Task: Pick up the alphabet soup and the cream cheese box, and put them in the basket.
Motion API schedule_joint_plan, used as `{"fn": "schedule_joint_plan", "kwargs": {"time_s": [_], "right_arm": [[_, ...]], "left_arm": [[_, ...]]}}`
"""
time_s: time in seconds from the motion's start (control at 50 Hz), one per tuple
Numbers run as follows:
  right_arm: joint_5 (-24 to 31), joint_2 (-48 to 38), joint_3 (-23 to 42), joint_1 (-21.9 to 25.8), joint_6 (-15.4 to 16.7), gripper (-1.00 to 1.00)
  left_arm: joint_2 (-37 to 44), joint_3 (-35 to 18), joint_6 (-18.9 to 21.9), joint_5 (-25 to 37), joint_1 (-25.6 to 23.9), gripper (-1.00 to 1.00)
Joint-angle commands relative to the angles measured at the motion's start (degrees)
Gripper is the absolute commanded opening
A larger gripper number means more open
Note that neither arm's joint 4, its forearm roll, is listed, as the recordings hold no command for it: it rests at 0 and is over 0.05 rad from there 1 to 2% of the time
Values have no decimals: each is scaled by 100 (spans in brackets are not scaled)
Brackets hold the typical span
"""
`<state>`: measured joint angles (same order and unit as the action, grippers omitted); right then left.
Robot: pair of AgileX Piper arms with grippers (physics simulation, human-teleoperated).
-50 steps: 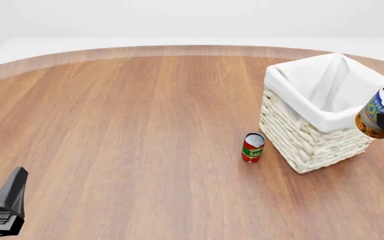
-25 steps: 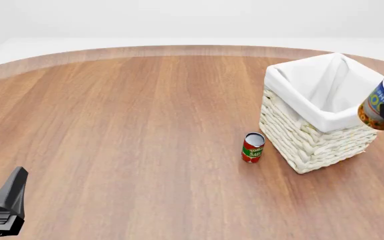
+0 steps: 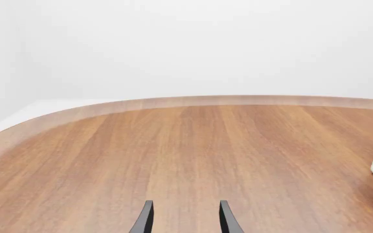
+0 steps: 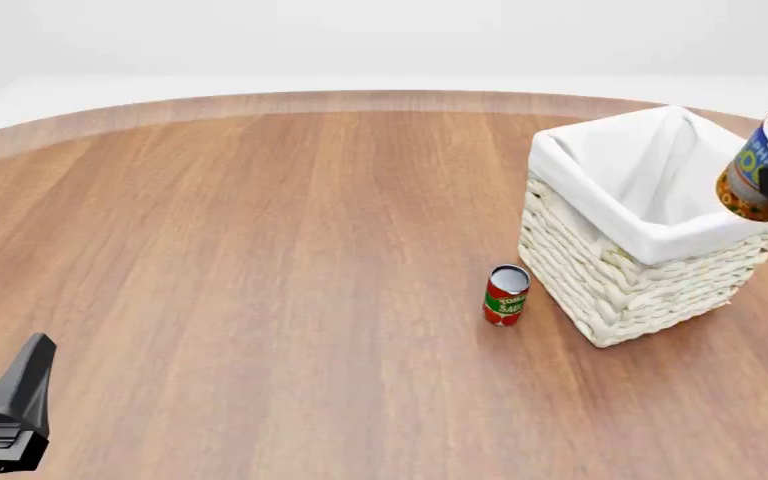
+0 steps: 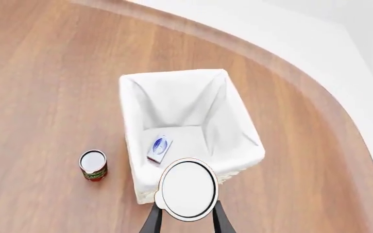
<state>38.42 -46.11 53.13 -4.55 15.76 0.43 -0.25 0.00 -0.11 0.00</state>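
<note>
One item, the cream cheese box (image 5: 159, 148), is lying in the basket (image 4: 624, 290), while the right gripper (image 5: 185, 219) is clamping the alphabet soup (image 4: 763, 176) above its rim for release; the left gripper (image 3: 184, 218) is idling open over the counter (image 4: 251, 260).

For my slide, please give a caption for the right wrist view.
Right gripper holds the alphabet soup above the basket; cream cheese box already inside.

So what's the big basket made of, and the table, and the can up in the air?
The basket looks like cream woven wicker, with braided rows on its walls and a soft white cloth lining. The table looks like smooth brown wood with streaky grain. The can seems to be metal, going by its pale, flat top, with a blue and yellow paper-like label.
</note>
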Motion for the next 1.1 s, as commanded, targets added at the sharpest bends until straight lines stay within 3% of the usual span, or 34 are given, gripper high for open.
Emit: {"fn": "schedule_joint_plan", "kwargs": {"time_s": [0.02, 0.62, 0.78, 0.88, 1.1], "right_arm": [[-173, -388, 215, -26, 3, -100], [-457, -1740, 1145, -77, 416, -100], [-779, -2118, 1003, -129, 598, -100], [-655, -2329, 1246, -141, 689, -100], [-954, -2676, 1158, -189, 734, -100]], "left_arm": [[0, 0, 0, 0, 0, 100], [0, 0, 0, 0, 0, 100], [0, 0, 0, 0, 0, 100], [0, 0, 0, 0, 0, 100], [0, 0, 0, 0, 0, 100]]}}
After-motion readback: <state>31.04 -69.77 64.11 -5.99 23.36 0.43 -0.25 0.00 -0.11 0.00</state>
